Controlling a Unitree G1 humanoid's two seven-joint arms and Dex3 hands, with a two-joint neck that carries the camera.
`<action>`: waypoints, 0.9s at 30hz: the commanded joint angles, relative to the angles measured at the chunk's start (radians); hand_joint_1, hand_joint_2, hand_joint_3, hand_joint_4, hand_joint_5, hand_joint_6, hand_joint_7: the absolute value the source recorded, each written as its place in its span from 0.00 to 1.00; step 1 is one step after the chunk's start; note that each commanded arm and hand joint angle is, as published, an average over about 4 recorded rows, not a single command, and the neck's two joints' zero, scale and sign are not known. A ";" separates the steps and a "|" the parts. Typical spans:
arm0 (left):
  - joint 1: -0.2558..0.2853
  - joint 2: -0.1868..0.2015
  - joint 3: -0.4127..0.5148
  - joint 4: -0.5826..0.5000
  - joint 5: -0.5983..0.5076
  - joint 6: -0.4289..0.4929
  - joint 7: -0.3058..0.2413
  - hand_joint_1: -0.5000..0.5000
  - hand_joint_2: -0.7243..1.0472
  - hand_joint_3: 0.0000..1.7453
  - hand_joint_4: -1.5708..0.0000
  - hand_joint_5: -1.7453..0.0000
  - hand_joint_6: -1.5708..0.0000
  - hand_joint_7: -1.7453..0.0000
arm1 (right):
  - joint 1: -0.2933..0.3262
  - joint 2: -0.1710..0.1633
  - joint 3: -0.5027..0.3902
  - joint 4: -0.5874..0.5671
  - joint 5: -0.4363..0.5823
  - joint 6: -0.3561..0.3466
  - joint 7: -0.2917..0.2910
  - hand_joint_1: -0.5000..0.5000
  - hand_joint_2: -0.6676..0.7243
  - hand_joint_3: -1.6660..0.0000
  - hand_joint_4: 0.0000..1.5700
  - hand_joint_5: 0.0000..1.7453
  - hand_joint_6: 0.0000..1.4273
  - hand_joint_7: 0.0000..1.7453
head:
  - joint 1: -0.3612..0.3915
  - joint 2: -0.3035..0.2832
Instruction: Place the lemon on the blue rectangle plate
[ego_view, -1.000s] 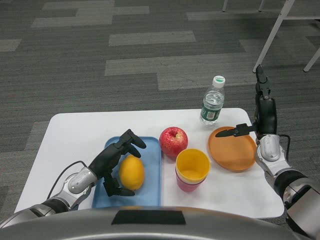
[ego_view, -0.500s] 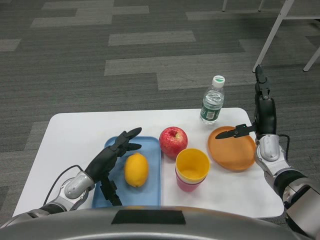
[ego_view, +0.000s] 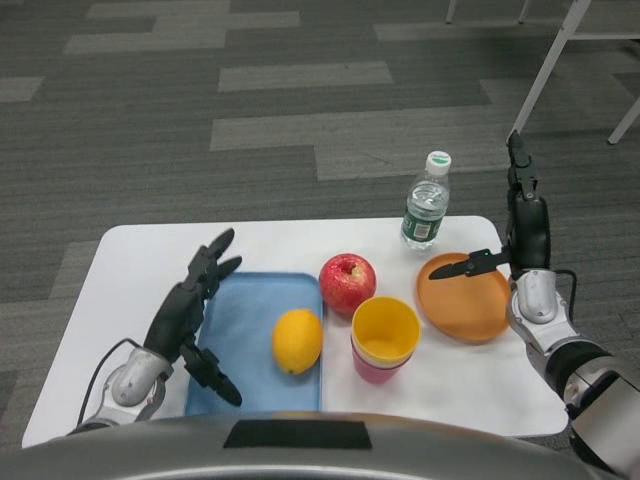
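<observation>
The yellow lemon (ego_view: 298, 341) lies on the blue rectangle plate (ego_view: 245, 320), close to the plate's right edge. My left hand (ego_view: 190, 310) is open with fingers spread, hovering over the plate's left edge, apart from the lemon. My right hand (ego_view: 522, 225) stands upright with fingers pointing up and thumb out over the orange plate (ego_view: 470, 300), holding nothing.
A red apple (ego_view: 347, 283) sits just right of the blue plate. A yellow cup stacked in a pink cup (ego_view: 385, 339) stands in front of it. A water bottle (ego_view: 425, 201) stands at the table's far edge. White table legs (ego_view: 545, 65) show at the top right.
My left hand has let go of the lemon and drawn back to the left with fingers spread. The lemon has rolled right across the blue plate. The right hand has stayed put.
</observation>
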 joint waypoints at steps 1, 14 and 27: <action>0.013 -0.016 0.123 -0.080 0.018 -0.011 0.000 0.01 0.00 0.03 1.00 0.74 1.00 0.84 | -0.010 0.006 0.008 -0.005 0.006 0.002 -0.004 0.08 0.61 0.95 0.03 0.00 0.00 0.00 | 0.003 0.000; 0.000 0.029 0.380 -0.245 0.106 0.030 -0.016 0.04 0.00 0.05 1.00 0.82 1.00 0.84 | -0.010 0.022 0.006 0.002 0.004 0.002 -0.002 0.08 0.61 0.98 0.02 0.00 0.00 0.00 | -0.002 0.009; -0.022 0.072 0.400 -0.273 0.105 0.060 -0.025 0.13 0.00 0.05 1.00 0.88 1.00 0.84 | -0.015 0.044 0.006 0.019 0.004 0.002 -0.002 0.08 0.59 0.95 0.02 0.00 0.00 0.00 | -0.004 0.031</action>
